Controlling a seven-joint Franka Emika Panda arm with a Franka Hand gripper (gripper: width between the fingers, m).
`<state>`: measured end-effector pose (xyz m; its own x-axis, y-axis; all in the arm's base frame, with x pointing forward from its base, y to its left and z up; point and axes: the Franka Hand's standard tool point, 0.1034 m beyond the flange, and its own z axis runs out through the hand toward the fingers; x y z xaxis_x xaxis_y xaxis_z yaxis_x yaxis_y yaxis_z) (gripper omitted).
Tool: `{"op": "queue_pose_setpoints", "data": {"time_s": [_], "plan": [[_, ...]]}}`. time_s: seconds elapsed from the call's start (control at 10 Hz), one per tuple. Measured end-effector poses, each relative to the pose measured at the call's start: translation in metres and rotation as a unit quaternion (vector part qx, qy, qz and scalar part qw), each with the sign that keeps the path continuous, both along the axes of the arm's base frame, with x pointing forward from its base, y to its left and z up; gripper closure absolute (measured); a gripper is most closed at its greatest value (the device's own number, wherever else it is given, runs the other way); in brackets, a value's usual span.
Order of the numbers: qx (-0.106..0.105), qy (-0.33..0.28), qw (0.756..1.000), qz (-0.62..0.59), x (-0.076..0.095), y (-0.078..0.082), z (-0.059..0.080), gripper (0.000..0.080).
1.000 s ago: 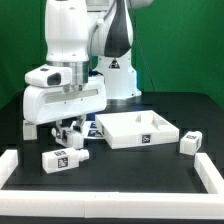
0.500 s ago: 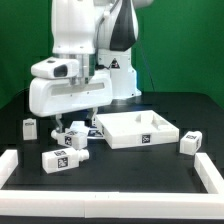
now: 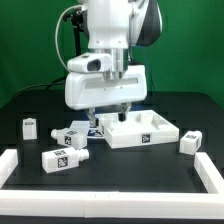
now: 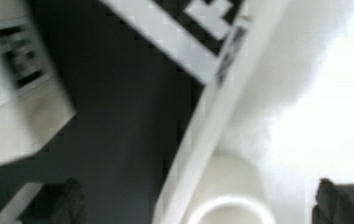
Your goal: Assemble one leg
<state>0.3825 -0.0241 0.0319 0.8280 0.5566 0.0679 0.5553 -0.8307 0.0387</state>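
Note:
Several legs lie on the black table in the exterior view, small white blocks with black-and-white tags. One leg (image 3: 70,136) lies left of the white panel (image 3: 150,137), another (image 3: 57,158) in front of it, one (image 3: 30,126) at the far left, one (image 3: 190,141) right of the panel. My gripper (image 3: 111,115) hangs open and empty over the panel's left back corner. In the wrist view the gripper (image 4: 199,203) has its fingers (image 4: 49,204) wide apart over the panel's rim (image 4: 263,120) and a round hole (image 4: 227,212).
A white frame (image 3: 110,197) borders the table at the front and both sides. The marker board (image 3: 90,127) lies left of the panel, partly under the gripper. The robot base stands behind the panel.
The arm has swung from above the legs at the exterior view's left toward the right, and now stands over the panel's left part. The legs have not moved.

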Motion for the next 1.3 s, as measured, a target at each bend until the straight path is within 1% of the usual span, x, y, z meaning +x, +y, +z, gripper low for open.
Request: {"op": "queue_pose_setpoints", "data": {"time_s": [0.1, 0.3, 0.4, 0.5, 0.7, 1.0, 1.1, 1.2, 1.3], "plan": [[0.002, 0.012, 1.0, -0.012, -0.004, -0.001, -0.009, 0.0151], [0.004, 0.025, 1.0, -0.019, -0.011, -0.001, -0.021, 0.0151], [0.004, 0.024, 1.0, -0.014, -0.013, -0.005, -0.025, 0.0151], [0.001, 0.012, 1.0, 0.012, -0.013, -0.014, -0.026, 0.0151], [0.002, 0.013, 1.0, 0.01, -0.014, -0.014, -0.027, 0.0151], [0.002, 0.013, 1.0, 0.01, -0.014, -0.014, -0.027, 0.0559], [0.002, 0.014, 1.0, 0.001, -0.014, -0.014, -0.026, 0.0559], [0.005, 0.023, 0.998, -0.057, -0.018, -0.015, -0.021, 0.0727], [0.007, 0.036, 0.993, -0.108, -0.019, -0.014, -0.006, 0.0745]]}}
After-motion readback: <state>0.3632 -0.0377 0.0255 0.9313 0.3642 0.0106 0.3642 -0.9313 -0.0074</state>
